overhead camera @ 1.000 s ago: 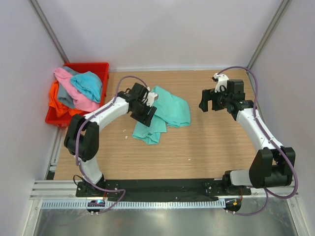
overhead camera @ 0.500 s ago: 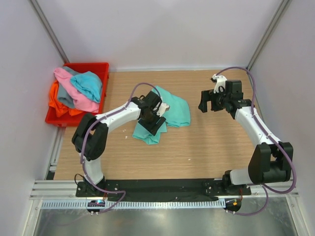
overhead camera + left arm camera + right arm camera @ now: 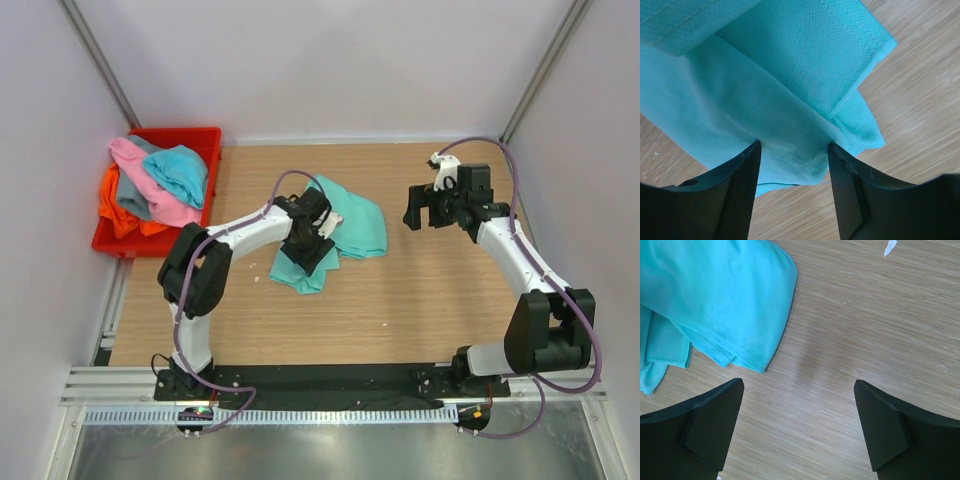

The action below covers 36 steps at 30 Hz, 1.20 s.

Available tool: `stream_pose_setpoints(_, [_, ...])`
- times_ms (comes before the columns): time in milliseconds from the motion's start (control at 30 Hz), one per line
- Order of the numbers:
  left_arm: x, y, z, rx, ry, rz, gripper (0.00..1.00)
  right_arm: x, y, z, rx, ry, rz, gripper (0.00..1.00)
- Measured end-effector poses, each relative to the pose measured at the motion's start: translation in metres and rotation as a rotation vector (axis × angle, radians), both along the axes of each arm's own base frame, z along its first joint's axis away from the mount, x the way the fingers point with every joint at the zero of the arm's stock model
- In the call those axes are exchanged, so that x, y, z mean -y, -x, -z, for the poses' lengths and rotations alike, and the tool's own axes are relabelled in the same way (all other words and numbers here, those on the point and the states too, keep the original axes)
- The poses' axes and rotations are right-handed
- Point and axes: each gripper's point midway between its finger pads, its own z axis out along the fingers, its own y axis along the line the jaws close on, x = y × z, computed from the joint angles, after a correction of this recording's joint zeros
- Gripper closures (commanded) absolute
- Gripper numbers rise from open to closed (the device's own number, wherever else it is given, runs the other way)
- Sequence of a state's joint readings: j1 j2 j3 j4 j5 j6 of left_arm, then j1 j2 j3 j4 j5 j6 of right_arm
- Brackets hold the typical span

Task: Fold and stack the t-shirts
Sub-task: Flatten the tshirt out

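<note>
On the table, mint t-shirt, rumpled.

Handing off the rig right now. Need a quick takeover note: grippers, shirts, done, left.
Grippers: left gripper is open, its fingers astride a loose part of the mint green t-shirt, not closed on it. The right gripper is open over the bare table beside that shirt.
Things: mint green t-shirt crumpled mid-table. The pink t-shirt, turquoise t-shirt, orange t-shirt and grey t-shirt are heaped in the red bin.
Done: nothing folded or stacked.
Left: fold all five, stack.
</note>
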State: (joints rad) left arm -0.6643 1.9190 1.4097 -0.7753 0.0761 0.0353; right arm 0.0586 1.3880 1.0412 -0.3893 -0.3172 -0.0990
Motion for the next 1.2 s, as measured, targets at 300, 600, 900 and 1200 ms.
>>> stream_pose_setpoints(300, [-0.004,0.001,0.010,-0.023,-0.035,-0.001,1.00,-0.001,0.000,0.003,-0.007,-0.001,-0.003,0.02])
stream_pose_setpoints(600, [-0.026,-0.019,-0.029,0.134,-0.044,-0.062,1.00,-0.048,-0.019,0.044,-0.114,0.038,-0.180,0.09])
stream_pose_setpoints(900, [-0.097,-0.068,-0.066,0.262,-0.025,-0.284,1.00,-0.132,-0.018,0.039,-0.056,0.041,-0.390,0.13])
stream_pose_setpoints(1200, [-0.099,-0.069,-0.060,0.239,-0.019,-0.298,1.00,-0.200,0.003,0.075,-0.095,0.085,-0.561,0.16])
